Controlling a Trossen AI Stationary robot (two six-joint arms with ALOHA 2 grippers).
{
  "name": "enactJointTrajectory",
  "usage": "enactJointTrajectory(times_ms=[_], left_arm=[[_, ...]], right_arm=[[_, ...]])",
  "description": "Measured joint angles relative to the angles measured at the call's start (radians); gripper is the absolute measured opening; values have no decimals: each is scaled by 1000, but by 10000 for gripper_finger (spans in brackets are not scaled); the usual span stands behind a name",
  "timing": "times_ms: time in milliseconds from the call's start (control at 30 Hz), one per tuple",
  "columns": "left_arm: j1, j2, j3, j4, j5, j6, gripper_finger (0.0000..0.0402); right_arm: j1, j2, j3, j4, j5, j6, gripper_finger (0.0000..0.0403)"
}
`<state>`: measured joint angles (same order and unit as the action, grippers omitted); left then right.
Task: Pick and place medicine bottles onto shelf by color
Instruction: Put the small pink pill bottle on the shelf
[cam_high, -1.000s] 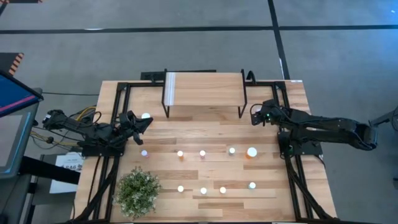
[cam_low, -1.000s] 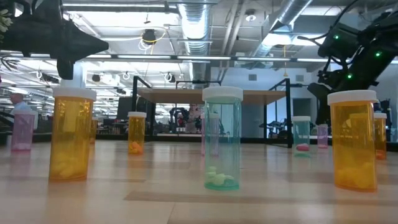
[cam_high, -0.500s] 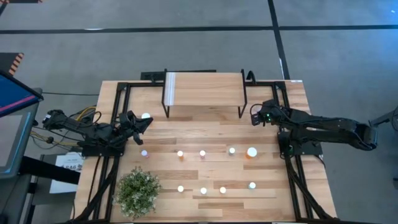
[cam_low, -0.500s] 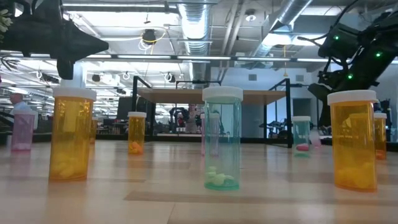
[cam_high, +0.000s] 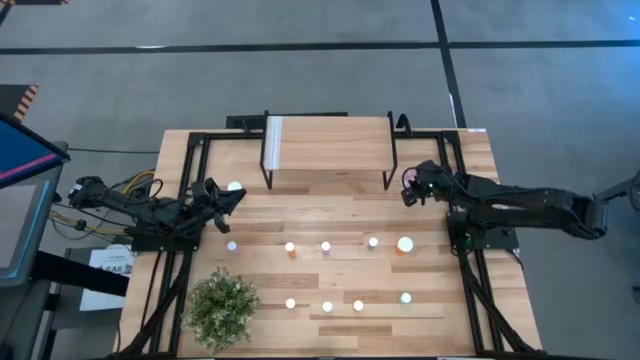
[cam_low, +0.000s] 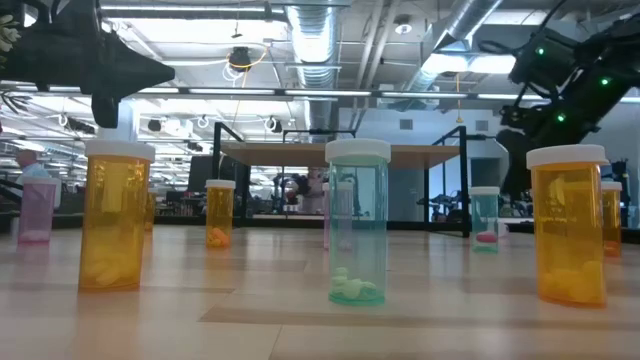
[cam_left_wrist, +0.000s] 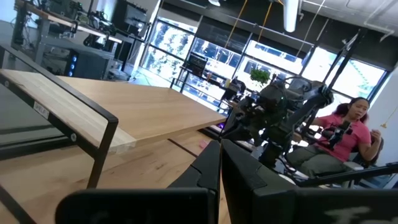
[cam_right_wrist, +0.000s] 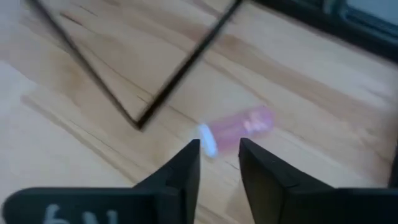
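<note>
At the right gripper (cam_high: 408, 190): hangs released, fingers (cam_right_wrist: 186, 168) apart and grasping nothing, low over the tabletop (cam_high: 330, 212) beside the right front leg of the shelf (cam_high: 330, 140). Just past those fingertips lies a pink bottle (cam_right_wrist: 239, 127) – on its side on the tabletop, white cap toward the gripper, close to the foot of the shelf leg. Cannot tell whether touching the fingers.

Farther toward the front edge, across the middle of the tabletop, stands a row of five upright bottles (cam_high: 325, 245) – the one at the right end, an orange bottle (cam_high: 405, 244), larger than the rest. Nearer the front edge, stands a second row of four (cam_high: 327, 306), well apart from one another. On the shelf top, shows bare wood only.

At the left gripper (cam_high: 228, 200): waits clenched, fingers pressed together, over the left side of the tabletop, with one white-capped bottle (cam_high: 234, 186) just beside it. Near the front left corner sits a green plant (cam_high: 222, 308). Beyond the table, seen past the left gripper, sits a person (cam_left_wrist: 354, 134).
</note>
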<state>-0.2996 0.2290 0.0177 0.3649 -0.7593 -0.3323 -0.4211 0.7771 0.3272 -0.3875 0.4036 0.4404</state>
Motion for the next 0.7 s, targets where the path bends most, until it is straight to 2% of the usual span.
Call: enactJointTrajectory(times_ms=[167, 267, 500, 700], left_arm=[[0, 0, 0, 0, 3, -5, 0], [0, 0, 0, 0, 20, -6, 0], [0, 0, 0, 0, 21, -7, 0], [0, 0, 0, 0, 38, -9, 0]], right_arm=[[-16, 50, 55, -2, -22, -2, 213], [-45, 99, 104, -59, -74, -65, 238], [-32, 208, 248, -195, -146, -404, 237], [-46, 308, 311, -271, -151, -557, 231]])
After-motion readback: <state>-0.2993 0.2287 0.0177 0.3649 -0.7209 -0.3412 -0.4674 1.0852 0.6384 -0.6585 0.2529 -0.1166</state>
